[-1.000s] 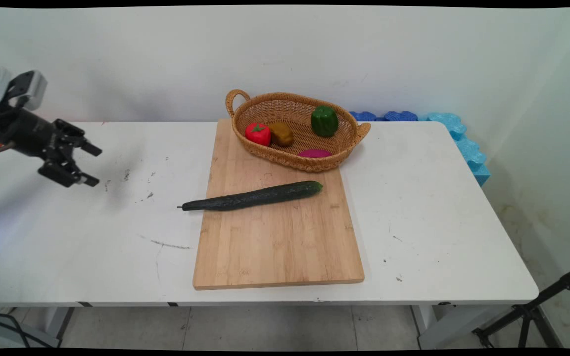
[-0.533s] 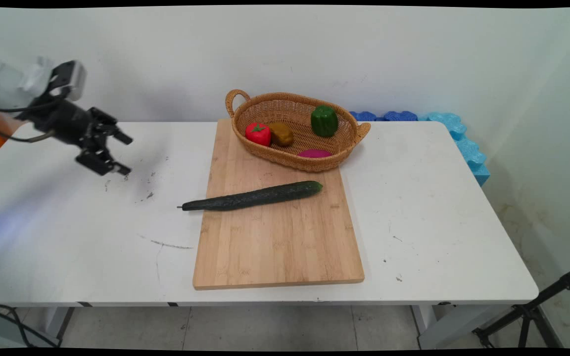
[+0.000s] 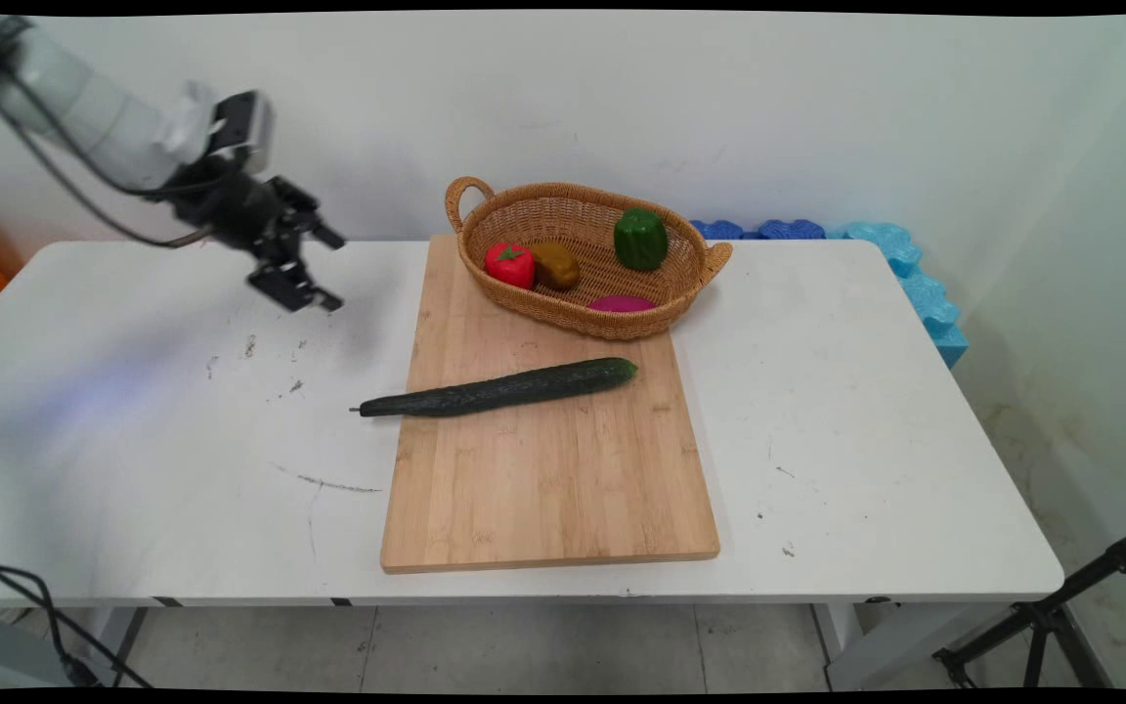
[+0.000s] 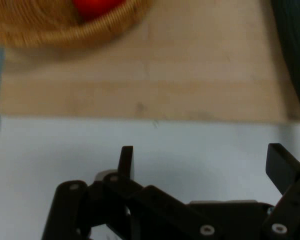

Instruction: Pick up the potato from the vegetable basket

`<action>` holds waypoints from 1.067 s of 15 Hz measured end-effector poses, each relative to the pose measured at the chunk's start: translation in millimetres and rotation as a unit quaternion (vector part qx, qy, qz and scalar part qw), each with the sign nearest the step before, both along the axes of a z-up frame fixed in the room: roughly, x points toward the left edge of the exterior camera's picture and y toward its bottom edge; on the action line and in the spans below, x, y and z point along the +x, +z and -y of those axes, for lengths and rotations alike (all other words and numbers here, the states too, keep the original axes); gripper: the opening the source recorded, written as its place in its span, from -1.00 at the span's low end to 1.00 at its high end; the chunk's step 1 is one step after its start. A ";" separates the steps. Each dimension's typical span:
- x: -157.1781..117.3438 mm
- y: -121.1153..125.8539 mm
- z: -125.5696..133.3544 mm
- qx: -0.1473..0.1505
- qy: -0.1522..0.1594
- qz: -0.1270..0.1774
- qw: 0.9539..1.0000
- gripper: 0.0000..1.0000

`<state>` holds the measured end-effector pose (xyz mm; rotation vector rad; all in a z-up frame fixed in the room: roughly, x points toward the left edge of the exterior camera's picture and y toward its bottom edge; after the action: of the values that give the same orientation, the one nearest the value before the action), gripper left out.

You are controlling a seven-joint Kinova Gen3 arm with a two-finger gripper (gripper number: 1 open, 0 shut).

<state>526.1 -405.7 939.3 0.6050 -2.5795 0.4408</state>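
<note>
In the frame's upper left, the empty gripper (image 3: 324,269) hangs spread wide above the table (image 3: 133,440), while the cucumber (image 3: 499,387) lies untouched across the centre cutting board (image 3: 553,489).

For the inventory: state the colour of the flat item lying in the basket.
Magenta pink: the flat item lies by the basket's near rim, clearest in the main view.

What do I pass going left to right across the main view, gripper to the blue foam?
gripper → cucumber → red tomato → brown potato → green pepper → blue foam.
</note>
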 end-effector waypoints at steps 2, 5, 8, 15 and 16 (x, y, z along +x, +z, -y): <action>-18.3 1.7 18.0 -0.012 -0.011 0.005 1.000 1.00; -50.2 3.3 49.6 -0.031 -0.022 0.009 0.999 1.00; -86.9 1.3 84.5 -0.047 -0.024 0.009 0.999 1.00; -145.0 -14.7 145.5 -0.068 -0.043 0.030 0.996 1.00; -152.7 -19.0 155.0 -0.069 -0.048 0.036 0.996 1.00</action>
<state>373.4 -560.6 920.3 0.4231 -2.6053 0.6123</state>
